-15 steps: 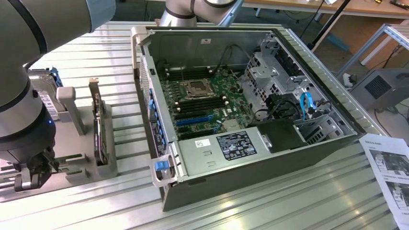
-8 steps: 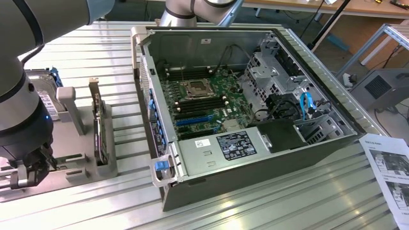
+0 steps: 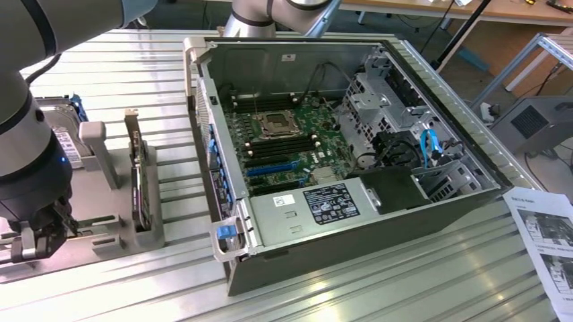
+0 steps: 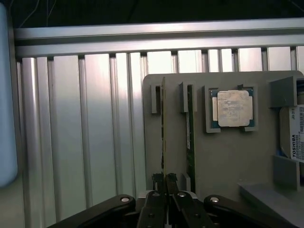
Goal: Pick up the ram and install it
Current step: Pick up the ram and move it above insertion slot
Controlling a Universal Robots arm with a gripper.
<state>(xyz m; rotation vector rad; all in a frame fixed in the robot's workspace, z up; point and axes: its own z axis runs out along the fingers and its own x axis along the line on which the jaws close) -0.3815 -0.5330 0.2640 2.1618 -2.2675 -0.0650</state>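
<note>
Parts tray, the exterior view's left: my gripper (image 3: 37, 245) sat low over the near edge of the grey tray (image 3: 94, 201). Its fingers (image 4: 156, 179) were drawn narrow and, as I judged it from the wrist view, pinched on the near end of the ram (image 4: 163, 128).

The ram was held long edge down just above the tray's slots. Its long axis ran straight away from the fingers, so the grip was at one end and not at the middle. Just beside it a second stick (image 4: 190, 137) stood parallel in its own slots, apart from the fingers. Past that lay the square processor (image 4: 232, 108) in its pocket, then a hard drive (image 4: 295, 137) whose label read TOSHIBA.

Further toward the exterior view's right a dark card (image 3: 137, 178) stood on edge. Then came the open case (image 3: 286, 67), well apart from the tray, its motherboard (image 3: 286, 144) bare to the camera. I could not read the stickers on the power supply (image 3: 327, 204). At the far right lay a printed sheet (image 3: 546, 255), its text too small to make out.
</note>
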